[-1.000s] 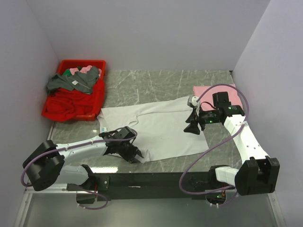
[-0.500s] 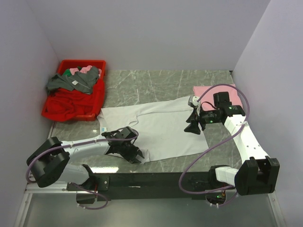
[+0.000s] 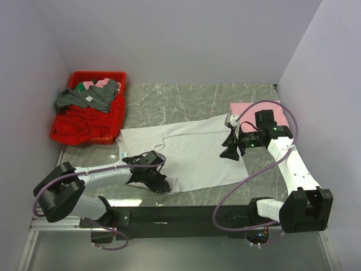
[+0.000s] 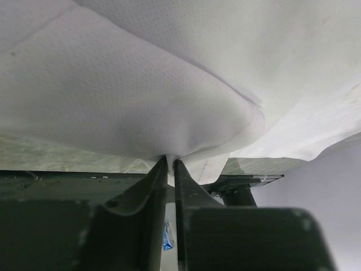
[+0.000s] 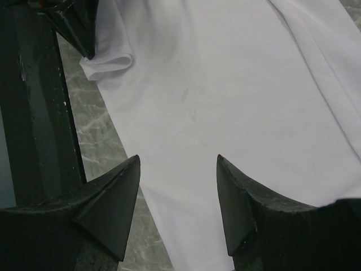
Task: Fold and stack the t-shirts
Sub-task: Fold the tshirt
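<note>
A white t-shirt (image 3: 192, 152) lies spread flat across the middle of the table. My left gripper (image 3: 162, 186) sits at its near left corner, shut on a pinch of the hem. In the left wrist view the cloth (image 4: 141, 96) bunches into the narrow slit between the jaws of the left gripper (image 4: 170, 161). My right gripper (image 3: 228, 152) hovers open over the shirt's right part. In the right wrist view the right gripper (image 5: 177, 164) frames bare white cloth (image 5: 225, 84). A folded pale pink t-shirt (image 3: 242, 107) lies at the back right, partly hidden by the right arm.
A red bin (image 3: 90, 113) holding grey, red and pink clothes stands at the back left. White walls close in the table on three sides. The black front rail (image 3: 186, 214) runs along the near edge, just below the shirt's hem.
The left gripper's jaws have closed on the white shirt's near corner, and the arm has shifted slightly. The right arm has stayed where it was.
</note>
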